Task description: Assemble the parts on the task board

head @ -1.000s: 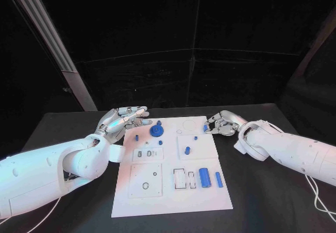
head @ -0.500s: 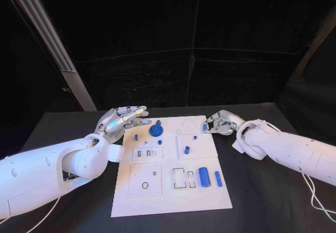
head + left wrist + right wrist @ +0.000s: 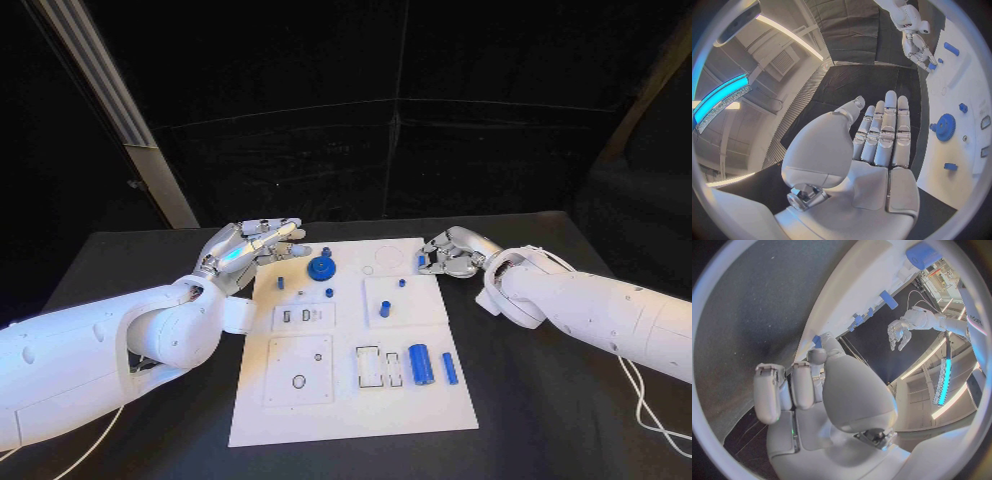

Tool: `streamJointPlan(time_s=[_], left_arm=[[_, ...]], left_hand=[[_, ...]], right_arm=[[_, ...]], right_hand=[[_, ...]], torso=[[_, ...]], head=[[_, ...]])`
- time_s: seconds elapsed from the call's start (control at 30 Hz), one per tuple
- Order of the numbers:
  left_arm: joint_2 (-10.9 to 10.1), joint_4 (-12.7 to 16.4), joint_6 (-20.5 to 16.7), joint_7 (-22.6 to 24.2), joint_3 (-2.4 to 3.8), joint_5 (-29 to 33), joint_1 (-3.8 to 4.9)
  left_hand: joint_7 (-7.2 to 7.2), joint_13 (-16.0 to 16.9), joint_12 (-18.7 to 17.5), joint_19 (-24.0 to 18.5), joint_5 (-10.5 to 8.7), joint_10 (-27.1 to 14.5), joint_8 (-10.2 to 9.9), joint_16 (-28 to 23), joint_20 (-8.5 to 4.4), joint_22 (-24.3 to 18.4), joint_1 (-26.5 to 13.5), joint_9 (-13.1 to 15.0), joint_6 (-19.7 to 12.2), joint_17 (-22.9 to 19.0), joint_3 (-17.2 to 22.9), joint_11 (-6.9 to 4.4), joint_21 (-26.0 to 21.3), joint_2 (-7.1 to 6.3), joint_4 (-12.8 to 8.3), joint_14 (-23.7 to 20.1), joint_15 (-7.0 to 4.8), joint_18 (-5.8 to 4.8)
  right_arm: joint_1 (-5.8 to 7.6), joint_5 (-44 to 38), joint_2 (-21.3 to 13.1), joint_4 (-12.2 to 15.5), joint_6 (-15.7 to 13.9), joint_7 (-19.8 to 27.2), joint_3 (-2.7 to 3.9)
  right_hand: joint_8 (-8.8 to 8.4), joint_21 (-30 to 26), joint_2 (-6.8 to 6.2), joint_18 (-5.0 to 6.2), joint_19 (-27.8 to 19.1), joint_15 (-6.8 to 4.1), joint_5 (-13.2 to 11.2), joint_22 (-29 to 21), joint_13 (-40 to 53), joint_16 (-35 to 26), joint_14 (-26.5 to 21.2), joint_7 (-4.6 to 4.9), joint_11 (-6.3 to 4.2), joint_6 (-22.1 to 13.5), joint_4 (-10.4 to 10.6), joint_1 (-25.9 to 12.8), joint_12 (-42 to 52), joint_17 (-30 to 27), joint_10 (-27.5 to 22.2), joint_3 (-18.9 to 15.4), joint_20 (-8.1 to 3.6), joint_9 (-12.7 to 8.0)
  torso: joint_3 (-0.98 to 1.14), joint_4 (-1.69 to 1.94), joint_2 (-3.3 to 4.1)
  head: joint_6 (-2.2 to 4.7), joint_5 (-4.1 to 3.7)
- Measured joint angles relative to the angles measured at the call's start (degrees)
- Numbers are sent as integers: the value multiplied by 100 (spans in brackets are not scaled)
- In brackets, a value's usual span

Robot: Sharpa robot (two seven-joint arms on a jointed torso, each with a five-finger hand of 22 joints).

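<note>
while the right hand (image 3: 454,256) holds a small blue peg-like part (image 3: 424,263) pinched in its fingers (image 3: 820,356) at the far right edge of the flat white task board (image 3: 346,410), it has stayed nearly still over the last second, and the part sits just off the board's rim rather than over a hole; i judge insertion is not yet begun. the left hand (image 3: 248,248) hovers beside the board's far left corner as before, flat and holding nothing, fingers (image 3: 886,130) straight and close together. the blue toothed gear (image 3: 323,268) stands on the board near it, and a thick blue cylinder (image 3: 421,364) and a thin blue rod (image 3: 450,368) lie nearer the robot, above the black tabletop (image 3: 562,420)
</note>
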Motion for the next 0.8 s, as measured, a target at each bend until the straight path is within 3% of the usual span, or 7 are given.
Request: streamJointPlan(time_s=[0.27, 0.57, 0.8], left_arm=[[4, -3, 0, 0, 0, 0, 0], [1, -3, 0, -1, 0, 0, 0], [0, -7, 0, -3, 0, 0, 0]], left_hand=[[-6, 0, 0, 0, 0, 0, 0, 0, 0, 0, 0, 0, -6, 5, 0, 0, 0, 0, 0, 0, 0, 0], [14, -5, 0, 20, 0, 0, 0, 0, 20, 0, 0, 0, -27, 4, 17, 0, 0, 0, 17, 0, 0, 0], [14, -5, 0, 20, 0, 0, 0, 0, 20, 0, 0, 0, -27, 3, 17, 0, 0, 0, 17, 0, 0, 0]], right_arm=[[0, -2, 1, -2, 2, -13, 0], [-1, -11, -14, 35, -38, -30, 0], [-1, -16, -73, 254, -150, -42, 1]], right_hand=[[73, 0, 66, 0, 0, 0, -34, 0, 16, 0, 0, 18, 0, 220, 16, -7, 0, 9, 0, 54, 0, 9], [205, 0, 183, -1, 12, -52, -71, 0, 24, 0, 11, -90, -42, 587, -28, 16, 8, 26, 15, 237, -12, 32], [243, 22, 279, -1, 20, -93, -111, 0, 76, 23, 10, -74, -84, 625, -2, -7, 68, 55, 39, 351, -20, 31]], torso=[[0, -5, 2], [2, -6, 1], [8, -5, 0]], head=[[-10, -12], [-18, -17], [-24, -8]])
